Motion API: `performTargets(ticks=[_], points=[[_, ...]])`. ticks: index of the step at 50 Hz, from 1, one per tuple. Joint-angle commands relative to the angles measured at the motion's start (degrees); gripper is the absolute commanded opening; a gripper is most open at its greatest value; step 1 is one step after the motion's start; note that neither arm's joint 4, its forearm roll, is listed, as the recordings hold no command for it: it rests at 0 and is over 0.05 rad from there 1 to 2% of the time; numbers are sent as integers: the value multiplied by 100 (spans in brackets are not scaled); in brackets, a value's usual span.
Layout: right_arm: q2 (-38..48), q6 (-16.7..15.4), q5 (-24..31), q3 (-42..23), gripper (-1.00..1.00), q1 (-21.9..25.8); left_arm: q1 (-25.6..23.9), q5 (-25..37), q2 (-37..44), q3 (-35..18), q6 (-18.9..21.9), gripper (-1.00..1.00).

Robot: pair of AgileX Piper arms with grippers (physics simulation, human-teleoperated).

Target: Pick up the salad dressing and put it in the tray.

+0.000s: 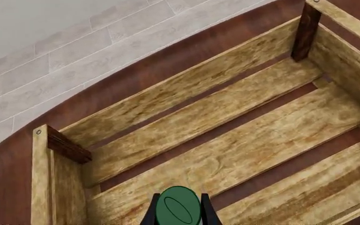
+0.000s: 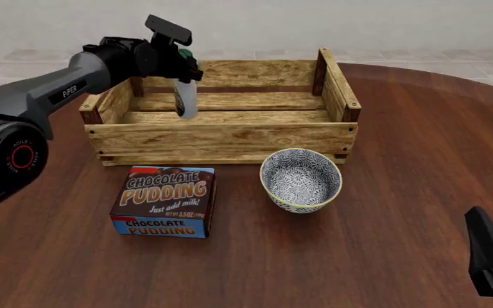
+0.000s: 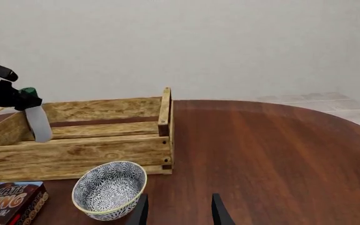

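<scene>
Salad dressing hangs clamped in left jaws above tray.

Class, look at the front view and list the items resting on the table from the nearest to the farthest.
Chocolate pudding box → blue-patterned bowl → wooden slatted crate. The salad dressing bottle is left out, since it hangs above the crate in the left gripper rather than resting on the table.

Whitish salad dressing with dark green cap, light-wood tray, blue-patterned bowl, blue-and-brown pudding box.

Even, soft light — sharp renders
</scene>
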Motion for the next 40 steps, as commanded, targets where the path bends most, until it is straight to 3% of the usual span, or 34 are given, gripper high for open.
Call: performTargets(ticks=[1, 19, 40], points=[[0, 0, 0, 5, 100, -1, 2, 12, 47, -38, 115, -100], [0, 7, 11, -6, 100, -7, 30, -10, 245, -44, 73, -100], [0, 43, 4, 4, 100, -24, 124, -24, 505, -177, -450, -100]])
